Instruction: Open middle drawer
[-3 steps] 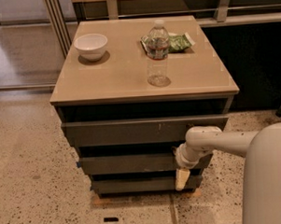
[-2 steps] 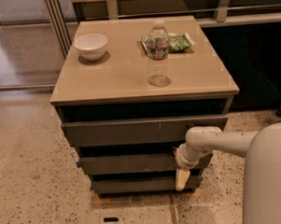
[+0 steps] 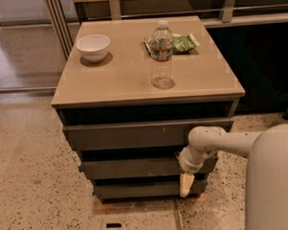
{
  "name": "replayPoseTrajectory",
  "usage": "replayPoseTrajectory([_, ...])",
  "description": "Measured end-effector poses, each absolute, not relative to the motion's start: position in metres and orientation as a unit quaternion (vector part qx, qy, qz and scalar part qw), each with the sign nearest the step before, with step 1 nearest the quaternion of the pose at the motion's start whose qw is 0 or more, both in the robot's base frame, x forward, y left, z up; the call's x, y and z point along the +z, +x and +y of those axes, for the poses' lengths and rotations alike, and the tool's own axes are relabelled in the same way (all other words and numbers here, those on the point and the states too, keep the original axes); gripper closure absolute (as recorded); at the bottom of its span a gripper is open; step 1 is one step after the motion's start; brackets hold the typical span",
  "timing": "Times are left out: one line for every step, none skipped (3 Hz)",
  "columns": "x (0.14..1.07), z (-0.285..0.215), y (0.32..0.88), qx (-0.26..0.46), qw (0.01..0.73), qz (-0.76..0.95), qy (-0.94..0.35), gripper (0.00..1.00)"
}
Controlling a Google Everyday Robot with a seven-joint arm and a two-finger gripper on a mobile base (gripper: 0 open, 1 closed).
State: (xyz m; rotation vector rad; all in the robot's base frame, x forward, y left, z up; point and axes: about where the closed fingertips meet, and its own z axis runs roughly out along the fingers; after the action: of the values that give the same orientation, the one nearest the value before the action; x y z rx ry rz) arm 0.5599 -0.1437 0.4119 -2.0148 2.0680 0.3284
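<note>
The cabinet has three dark grey-brown handleless drawer fronts stepped one under another. The middle drawer (image 3: 132, 168) is the medium-wide front, with a small blue bit at its left end. Above it is the widest front (image 3: 145, 134) with pale scratch marks, below it the narrowest front (image 3: 137, 189). My white arm reaches in from the right. My gripper (image 3: 186, 184) points down at the right end of the drawers, its cream fingers hanging in front of the narrowest front, its wrist level with the middle drawer.
On the tan cabinet top (image 3: 128, 79) stand a white bowl (image 3: 93, 46), a clear water bottle (image 3: 161, 54) and a green snack bag (image 3: 181, 42). My white robot body (image 3: 274, 183) fills the lower right. Speckled floor lies all around.
</note>
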Motion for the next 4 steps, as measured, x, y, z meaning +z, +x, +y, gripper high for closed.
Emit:
replayPoseTrajectory([0.414,-0.145,0.551,0.126,0.1,0.709,-0.687,0.0])
replayPoseTrajectory([0.411,-0.146,0.539,0.144,0.081,0.71,-0.684,0.0])
replayPoseTrajectory([0.413,-0.146,0.524,0.163,0.067,0.71,-0.682,0.0])
replayPoseTrajectory([0.416,-0.148,0.508,0.175,0.061,0.708,-0.681,0.0])
